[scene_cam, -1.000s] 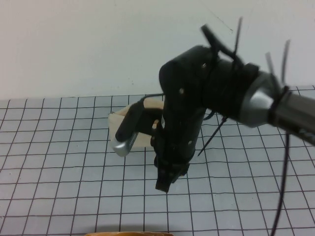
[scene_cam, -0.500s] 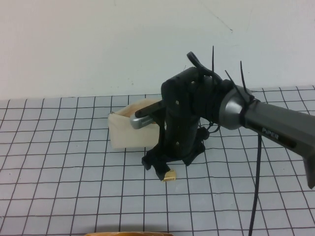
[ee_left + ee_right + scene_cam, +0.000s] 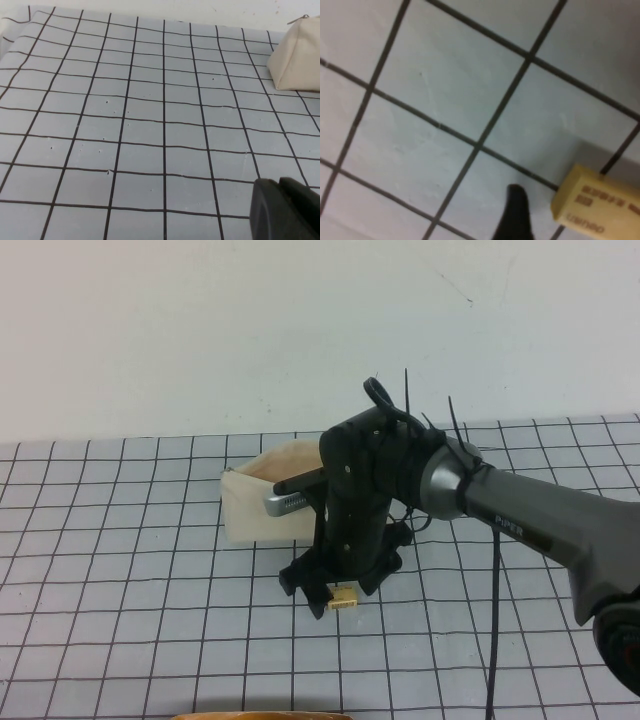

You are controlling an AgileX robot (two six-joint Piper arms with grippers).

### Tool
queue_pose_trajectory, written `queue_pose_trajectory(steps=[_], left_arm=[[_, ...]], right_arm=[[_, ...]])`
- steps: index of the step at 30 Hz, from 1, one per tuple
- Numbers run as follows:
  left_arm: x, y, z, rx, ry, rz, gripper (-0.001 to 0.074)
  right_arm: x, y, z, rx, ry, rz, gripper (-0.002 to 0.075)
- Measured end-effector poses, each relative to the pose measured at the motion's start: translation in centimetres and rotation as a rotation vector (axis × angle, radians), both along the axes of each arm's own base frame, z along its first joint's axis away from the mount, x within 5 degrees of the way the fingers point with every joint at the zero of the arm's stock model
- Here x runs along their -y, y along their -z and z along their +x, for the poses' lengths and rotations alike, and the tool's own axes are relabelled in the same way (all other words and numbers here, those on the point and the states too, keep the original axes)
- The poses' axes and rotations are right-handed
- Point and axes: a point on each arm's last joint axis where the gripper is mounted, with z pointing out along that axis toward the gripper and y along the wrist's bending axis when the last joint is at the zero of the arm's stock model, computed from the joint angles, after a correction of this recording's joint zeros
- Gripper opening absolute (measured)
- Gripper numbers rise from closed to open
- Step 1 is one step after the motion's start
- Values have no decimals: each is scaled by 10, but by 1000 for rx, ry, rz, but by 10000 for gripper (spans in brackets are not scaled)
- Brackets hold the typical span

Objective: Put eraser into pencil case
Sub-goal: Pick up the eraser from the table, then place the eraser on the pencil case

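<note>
Lower now than a second ago, the right tool [image 3: 330,598] has dropped from above the grid to sit right down at the counter [image 3: 120,570], and the whole arm has swung in so its silver forearm stretches off toward the right edge. Its black fingers look spread, released rather than clenched, and they stand around the eraser [image 3: 344,597], which lies flat on the counter near the middle, a little toward the near edge. From the right wrist view one dark fingertip [image 3: 512,212] sits just beside the tan block with its printed label [image 3: 597,205], not pressing it as far as I can see.

Just behind the tool, toward the far edge, the pencil case [image 3: 262,502] stands upright with its mouth open and the pale lining showing; the arm hides part of it.

The left tool [image 3: 285,210] hangs over bare grid well off to the left side, out of the high view; only a dark corner of it shows, but it is clenched.

By my reckoning the job is barely begun: the eraser is reached but not yet gripped, and lifting, carrying and dropping it into the case all remain.
</note>
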Motion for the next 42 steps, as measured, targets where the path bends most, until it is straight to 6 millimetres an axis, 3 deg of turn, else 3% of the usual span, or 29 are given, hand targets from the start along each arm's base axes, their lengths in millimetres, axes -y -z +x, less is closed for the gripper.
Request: queue_pose_trajectory(steps=[3, 7, 15, 18, 23, 27, 34, 39, 42], left_arm=[[0, 0, 0, 0, 0, 0, -1], [0, 0, 0, 0, 0, 0, -1], [0, 0, 0, 0, 0, 0, -1], [0, 0, 0, 0, 0, 0, -1], [0, 0, 0, 0, 0, 0, -1], [0, 0, 0, 0, 0, 0, -1], [0, 0, 0, 0, 0, 0, -1], [0, 0, 0, 0, 0, 0, -1], [0, 0, 0, 0, 0, 0, -1]], right_arm=[[0, 1, 0, 0, 0, 0, 487], [-1, -1, 1, 6, -1, 1, 320], [2, -13, -4, -47, -90, -37, 322], [-3, -46, -5, -1, -159, 32, 322], [-5, -119, -19, 112, -244, 187, 322], [-4, -148, -21, 235, -263, 242, 322], [-11, -142, 8, 519, -286, 224, 322], [-11, -125, 22, 556, -287, 211, 329], [-6, -117, 31, 544, -256, 205, 388]])
